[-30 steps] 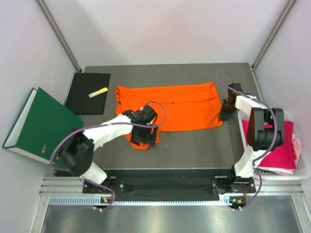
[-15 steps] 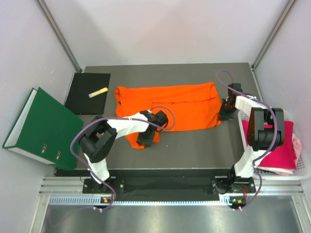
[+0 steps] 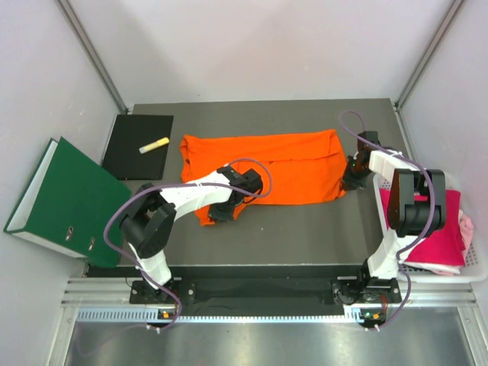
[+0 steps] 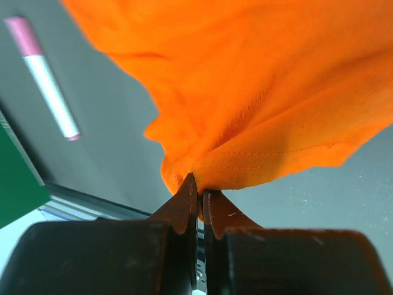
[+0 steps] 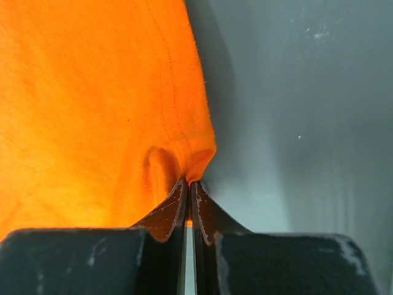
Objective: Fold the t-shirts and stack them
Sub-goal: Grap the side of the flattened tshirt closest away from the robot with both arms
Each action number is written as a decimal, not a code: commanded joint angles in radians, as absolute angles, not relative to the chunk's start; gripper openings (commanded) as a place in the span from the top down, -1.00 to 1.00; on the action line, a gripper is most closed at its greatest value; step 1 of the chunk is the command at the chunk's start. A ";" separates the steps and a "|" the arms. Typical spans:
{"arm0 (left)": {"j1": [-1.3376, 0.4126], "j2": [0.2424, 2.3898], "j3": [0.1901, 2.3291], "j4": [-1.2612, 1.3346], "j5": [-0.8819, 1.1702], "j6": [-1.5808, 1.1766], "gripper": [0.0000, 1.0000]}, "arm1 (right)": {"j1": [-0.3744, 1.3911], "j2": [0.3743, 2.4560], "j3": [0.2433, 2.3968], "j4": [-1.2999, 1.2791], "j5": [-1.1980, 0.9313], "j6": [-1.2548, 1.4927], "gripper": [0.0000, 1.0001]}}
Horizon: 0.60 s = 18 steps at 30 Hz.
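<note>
Orange cloth: the orange t-shirt (image 3: 290, 164) lies spread across the middle of the table (image 3: 305, 236), its long axis running left to right. My left gripper (image 4: 198, 192) is clamped on the near-left flap, with the hem bunched between the closed fingers. My right gripper (image 5: 187, 184) pinches the right edge close to its near corner, a small pleat rising ahead of the tips. From both pairs of fingers the shirt lies away, toward the far side. I judge the coming fold turns on this: the held points mark the near long edge, and each arm is at its own end. The magenta t-shirt (image 3: 438, 236) and pale pink t-shirt (image 3: 466, 229) sit in the white basket (image 3: 479, 263), beside my right arm.
</note>
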<state>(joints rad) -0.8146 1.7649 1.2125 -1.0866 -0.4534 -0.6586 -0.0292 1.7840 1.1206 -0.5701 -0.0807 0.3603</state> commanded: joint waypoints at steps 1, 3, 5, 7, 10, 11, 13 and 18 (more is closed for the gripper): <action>-0.807 1.732 1.305 -1.226 -0.572 -0.692 1.00 | -0.025 1.741 1.167 -0.592 -0.123 0.342 1.00; -0.796 1.752 1.347 -1.241 -0.597 -0.689 1.00 | -0.025 1.732 1.187 -0.598 -0.138 0.341 1.00; -0.779 1.775 1.388 -1.249 -0.609 -0.683 1.00 | -0.026 1.729 1.207 -0.609 -0.144 0.341 1.00; -0.761 1.790 1.426 -1.256 -0.621 -0.670 1.00 | -0.026 1.738 1.245 -0.617 -0.150 0.341 1.00; -0.726 1.815 1.466 -1.259 -0.629 -0.654 1.00 | -0.029 1.756 1.301 -0.630 -0.160 0.342 1.00; -0.716 1.819 1.474 -1.256 -0.630 -0.647 1.00 | -0.029 1.761 1.316 -0.635 -0.161 0.342 1.00; -0.678 1.821 1.491 -1.247 -0.634 -0.629 1.00 | -0.032 1.779 1.359 -0.647 -0.167 0.342 1.00; -0.595 1.822 1.529 -1.218 -0.623 -0.583 1.00 | -0.037 1.812 1.434 -0.660 -0.173 0.337 1.00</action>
